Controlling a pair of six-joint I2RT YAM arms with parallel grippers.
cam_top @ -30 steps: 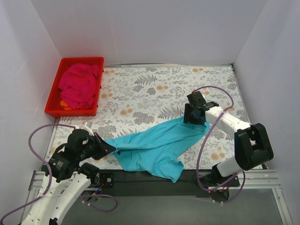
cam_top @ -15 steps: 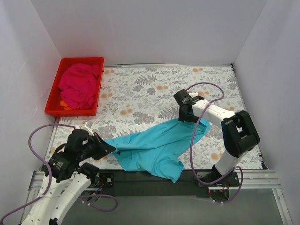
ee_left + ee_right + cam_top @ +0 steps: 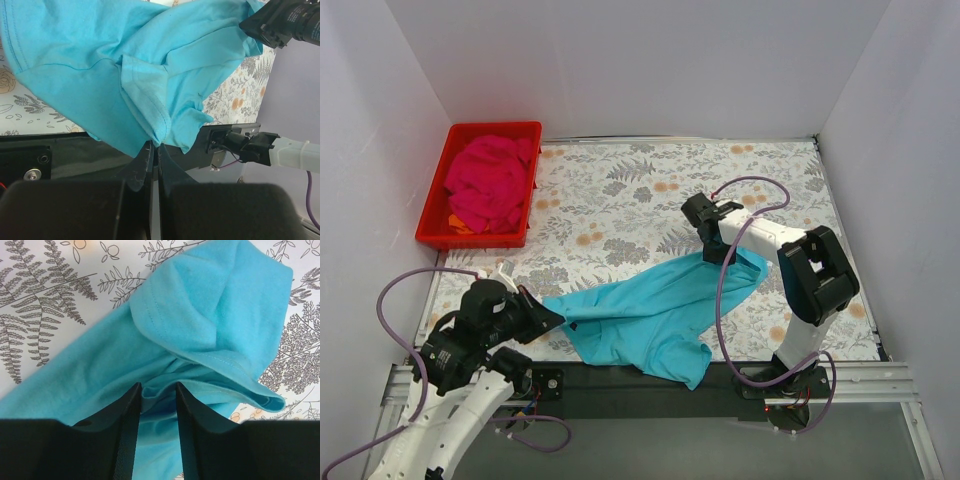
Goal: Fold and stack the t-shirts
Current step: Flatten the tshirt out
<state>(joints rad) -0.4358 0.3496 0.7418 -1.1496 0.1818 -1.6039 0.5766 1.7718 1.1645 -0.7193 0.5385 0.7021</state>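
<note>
Two claws, one shirt strung between them. The left claw (image 3: 152,150) is clamped tight on a hem fold of the turquoise t-shirt (image 3: 650,315), down at the near-left. The right claw (image 3: 157,390) sits at the opposite end, fingers narrowly parted with a ridge of cloth rising between them. Pinched or only straddled, I cannot tell. The shirt runs as a long diagonal band across the bench (image 3: 620,190), far-right to near-left, its lower part spilling over the near edge. Each arm has its own end, so spreading it flat looks like a pull apart along that line. The pink t-shirt (image 3: 488,185) lies heaped in the red tray (image 3: 432,215), well apart.
</note>
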